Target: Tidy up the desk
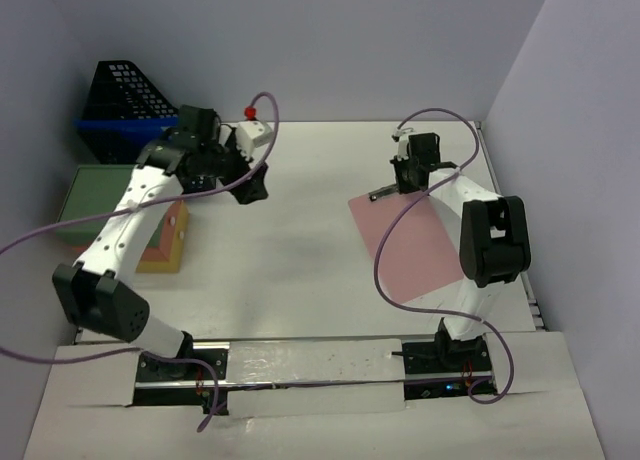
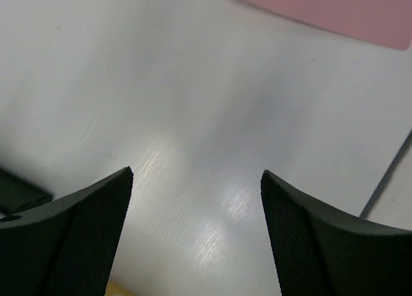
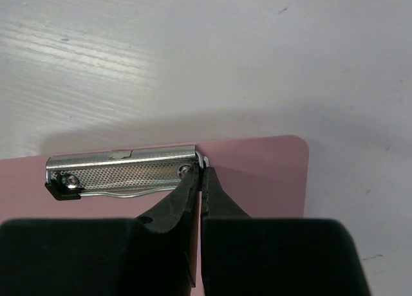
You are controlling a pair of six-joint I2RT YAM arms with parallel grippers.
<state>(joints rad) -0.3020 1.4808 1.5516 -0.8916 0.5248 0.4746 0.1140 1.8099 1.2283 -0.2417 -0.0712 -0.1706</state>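
The white worktop spans the scene, the pink clipboard lying on its right side. The right hand pinches the right end of the board's metal clip, a thin hold that could slip. The left hand gapes empty, left of centre.

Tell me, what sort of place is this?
Likely a test booth staged as an office: lavender walls around a white desk, two robot arms, a pink clipboard, a black file rack.
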